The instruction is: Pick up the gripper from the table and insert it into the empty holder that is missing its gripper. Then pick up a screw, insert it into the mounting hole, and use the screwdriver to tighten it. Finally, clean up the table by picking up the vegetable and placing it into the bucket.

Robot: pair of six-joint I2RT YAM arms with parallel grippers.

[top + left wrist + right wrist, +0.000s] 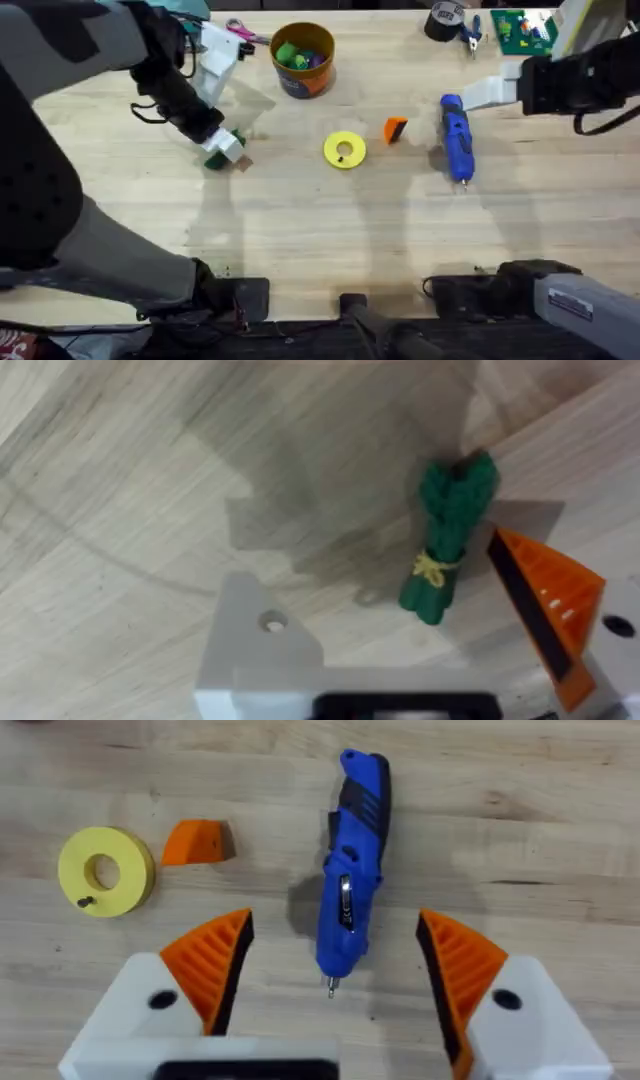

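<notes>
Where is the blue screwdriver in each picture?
Overhead: the screwdriver lies right of centre on the table, tip toward the arms' bases.
Left wrist: not in it.
Right wrist: it lies between the open right gripper fingers, tip nearest the camera.
Shared landmark: the yellow disc, with the orange wedge beside it.

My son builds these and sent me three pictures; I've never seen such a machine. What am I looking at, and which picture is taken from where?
These are two robot arms at a wooden table. One picture looks down from above; the other two come from cameras on each arm's wrist.

The left gripper is open over a green toy vegetable. One of its fingers has an orange pad; the other is a bare white holder.

The right gripper is open, straddling a blue screwdriver.

Also on the table: the loose orange wedge, a yellow disc with a tiny screw on it, and an orange bucket. Nothing is held.
</notes>
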